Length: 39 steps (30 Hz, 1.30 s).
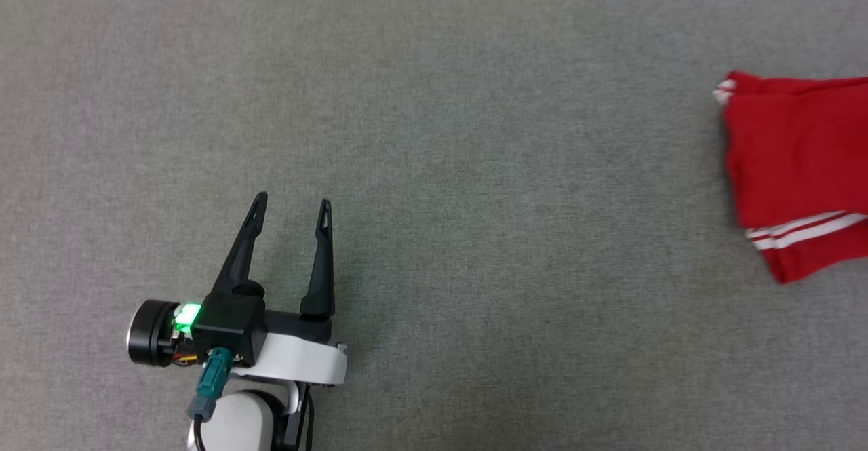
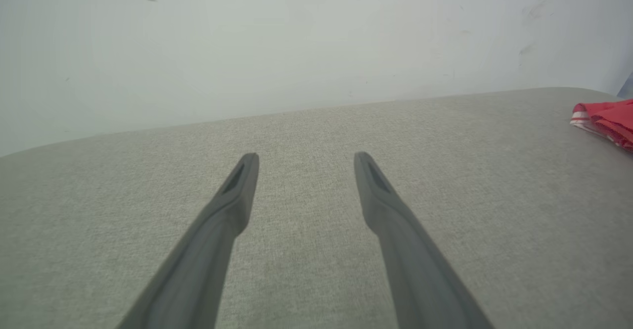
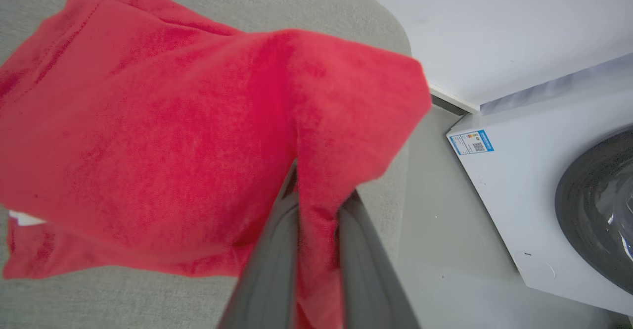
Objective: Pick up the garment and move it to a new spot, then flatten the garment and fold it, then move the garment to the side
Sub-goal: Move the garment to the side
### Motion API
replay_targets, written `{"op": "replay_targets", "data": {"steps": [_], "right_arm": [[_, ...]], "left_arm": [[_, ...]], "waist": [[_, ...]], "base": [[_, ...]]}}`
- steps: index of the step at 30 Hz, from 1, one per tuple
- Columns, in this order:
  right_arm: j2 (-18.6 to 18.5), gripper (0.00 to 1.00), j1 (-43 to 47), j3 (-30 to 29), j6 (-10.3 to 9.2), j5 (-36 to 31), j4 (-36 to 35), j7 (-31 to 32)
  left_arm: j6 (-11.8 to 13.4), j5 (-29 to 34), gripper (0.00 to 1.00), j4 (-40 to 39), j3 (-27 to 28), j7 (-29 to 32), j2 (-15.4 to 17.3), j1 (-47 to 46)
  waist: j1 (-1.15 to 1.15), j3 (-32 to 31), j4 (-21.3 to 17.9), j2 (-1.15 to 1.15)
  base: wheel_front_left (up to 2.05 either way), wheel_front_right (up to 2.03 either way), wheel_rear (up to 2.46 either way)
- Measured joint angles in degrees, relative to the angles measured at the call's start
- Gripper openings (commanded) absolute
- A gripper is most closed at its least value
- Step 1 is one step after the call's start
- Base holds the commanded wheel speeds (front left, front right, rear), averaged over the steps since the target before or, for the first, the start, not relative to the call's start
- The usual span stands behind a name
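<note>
At the lower left of the head view, the left gripper (image 1: 292,201) hovers over a grey fabric surface (image 1: 475,132), its two long dark fingers spread apart and holding nothing. A green light (image 1: 188,315) glows on the wrist housing behind them. From the left wrist view the same gripper (image 2: 305,157) points across the bare grey cloth toward a pale wall (image 2: 296,37), with open surface showing between the fingers.

Across the middle of the head view the surface lies bare. At its right edge sits the garment (image 1: 793,166), a folded-looking red bundle with two white stripes near its lower hem and a bit of red-white trim at its upper left corner. It is well apart from the left gripper and runs out of the picture. The left wrist view catches a corner of it (image 2: 606,118) at the far right.

Seen from the right wrist, the right gripper (image 3: 320,195) is closed on a fold of the red garment (image 3: 148,136), cloth pinched between its fingers (image 3: 269,269) and draped over their tips. The pinched corner lies near the rounded corner of the grey surface. Further right stand a light floor (image 3: 435,230) and a white washing machine (image 3: 519,195) with a dark round door.
</note>
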Motion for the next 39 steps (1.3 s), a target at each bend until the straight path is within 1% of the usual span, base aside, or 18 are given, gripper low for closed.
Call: {"op": "replay_targets", "data": {"steps": [6, 11, 14, 15, 16, 17, 18, 20, 22, 25, 27, 28, 29, 30, 34, 39], "right_arm": [[-1.4, 0.00, 0.5, -7.0, 0.01, -1.6, 7.0, -0.2], [-1.8, 0.00, 0.3, -10.9, 0.01, -3.7, 11.6, -0.8], [-1.6, 0.00, -0.1, -12.3, 0.01, -4.3, 12.9, -0.9], [-1.0, 0.00, -0.7, -13.6, 0.01, -5.4, 13.9, -2.1], [-0.6, 0.31, -0.7, -13.9, 0.01, -6.0, 14.3, -2.5], [0.1, 0.81, -0.8, -14.3, 0.01, -6.5, 14.7, -2.7], [1.1, 1.00, -0.8, -14.5, 0.01, -6.8, 15.2, -2.8], [2.8, 1.00, -0.7, -15.0, 0.01, -7.3, 15.9, -2.7], [3.7, 1.00, -0.8, -15.8, 0.01, -9.2, 16.2, -3.9], [5.4, 1.00, -0.7, -17.8, 0.00, -12.2, 16.8, -7.1], [7.4, 1.00, -0.6, -19.2, 0.00, -13.4, 16.8, -9.2], [7.4, 1.00, -0.6, -19.2, 0.00, -13.4, 16.8, -9.2], [9.4, 1.00, -0.4, -20.3, 0.00, -15.3, 16.1, -12.0], [10.1, 1.00, -0.2, -20.9, 0.01, -16.3, 15.4, -13.3], [14.1, 1.00, 1.1, -24.1, 0.00, -18.2, 12.3, -18.1], [20.3, 1.00, 3.1, -27.3, 0.00, -20.7, 5.6, -24.3]], "left_arm": [[0.0, 0.0, 1.00, -1.5, -1.1, 0.0, -0.2, -2.1], [0.3, 0.1, 1.00, -2.3, -1.4, 0.0, -0.2, -3.1], [0.4, 0.2, 1.00, -2.4, -1.5, 0.0, -0.2, -3.2], [0.4, 0.2, 1.00, -2.4, -1.4, 0.0, -0.2, -3.2], [0.4, 0.2, 1.00, -2.3, -1.4, 0.0, -0.2, -3.2], [0.5, 0.2, 1.00, -2.2, -1.3, 0.0, -0.2, -3.2], [0.6, 0.2, 1.00, -2.1, -1.2, 0.0, -0.1, -3.1], [0.7, 0.1, 1.00, -1.7, -1.0, 0.0, -0.1, -3.0], [0.9, 0.0, 1.00, -1.5, -0.8, 0.0, -0.1, -2.4], [1.1, -0.3, 1.00, -1.2, -0.6, 0.0, -0.1, -1.2], [1.4, -0.5, 1.00, -1.1, -0.4, 0.0, -0.1, -0.4], [1.4, -0.5, 1.00, -1.1, -0.4, 0.0, -0.1, -0.4], [1.6, -0.5, 1.00, -0.9, -0.1, 0.0, -0.2, 0.7], [1.6, -0.6, 1.00, -0.8, 0.0, 0.0, -0.2, 1.3], [1.9, -0.9, 1.00, -0.7, 0.4, 0.0, -0.2, 3.1], [2.1, -1.0, 1.00, -0.6, 0.8, 0.0, -0.2, 5.4]], "waist": [[0.00, 3.8, 1.5, 0.00], [0.00, 5.8, 2.4, 0.00], [0.01, 6.0, 2.7, 0.00], [0.01, 6.0, 2.8, 0.00], [0.01, 5.8, 2.8, 0.00], [0.01, 5.5, 2.8, 0.00], [0.01, 5.2, 2.7, 0.00], [0.01, 4.4, 2.5, 0.00], [0.00, 3.3, 2.3, 0.00], [0.00, 1.4, 2.0, 0.00], [0.00, -0.1, 1.8, 0.00], [0.00, -0.1, 1.8, 0.00], [0.00, -1.6, 1.5, 0.00], [0.01, -2.4, 1.4, 0.00], [0.00, -5.3, 1.1, 0.00], [0.00, -8.3, 1.5, 0.00]], "base": [[0.00, 0.00, 0.00], [0.00, 0.00, 0.00], [0.00, 0.00, 0.00], [0.00, 0.00, 0.00], [0.00, 0.00, 0.00], [0.00, 0.00, 0.00], [0.00, 0.00, 0.00], [0.00, 0.00, 0.00], [0.00, 0.00, 0.00], [0.00, 0.00, 0.00], [0.00, 0.00, 0.00], [0.00, 0.00, 0.00], [0.00, 0.00, 0.00], [0.00, 0.00, 0.00], [0.00, 0.00, 0.00], [0.00, 0.00, 0.00]]}}
